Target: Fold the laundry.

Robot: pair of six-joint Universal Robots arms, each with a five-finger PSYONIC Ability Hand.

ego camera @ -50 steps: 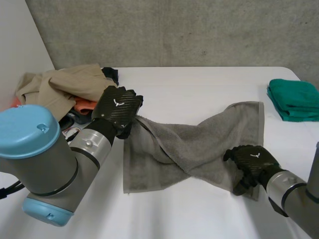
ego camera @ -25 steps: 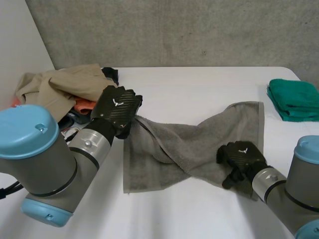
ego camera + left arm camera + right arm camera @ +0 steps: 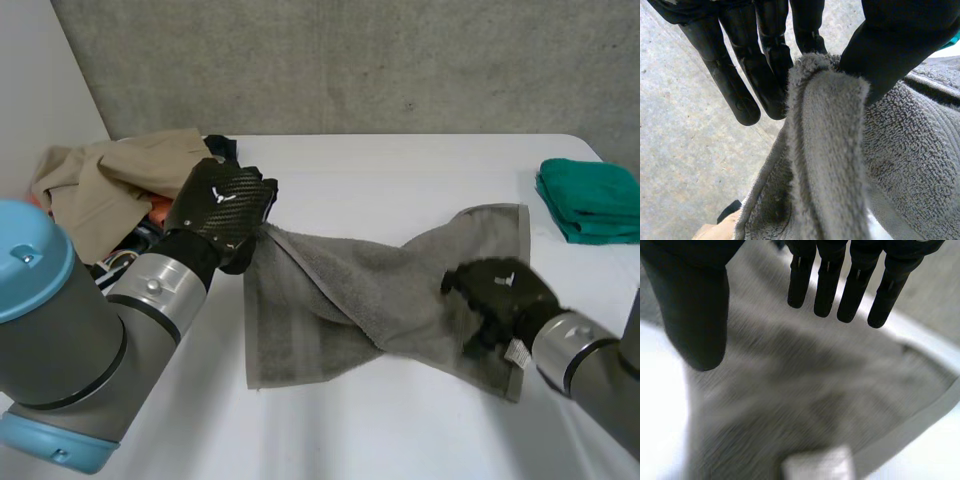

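Grey terry towel (image 3: 380, 290) lies across the middle of the white table (image 3: 400, 170), twisted once between its two ends, so the step in hand looks like getting it flat before any fold. The left hand (image 3: 222, 205) has the far left corner raised off the table. Its wrist view shows the cloth (image 3: 830, 150) pinched between the fingers (image 3: 765, 65) and the thumb (image 3: 900, 45). The right hand (image 3: 497, 295) sits over the near right end, close to the sewn label (image 3: 516, 352). Its own view shows straight fingers (image 3: 827, 290) and the thumb spread apart above the cloth, holding nothing.

To do this well, the right hand should close on that corner or press it down firmly. The left should then carry its corner over to undo the twist, keeping the cloth taut enough that the hem runs straight. Lifting too high may drag the free end. The folded green cloth (image 3: 590, 200) and the heap of clothes (image 3: 120, 175) are close to the towel but should not interfere.
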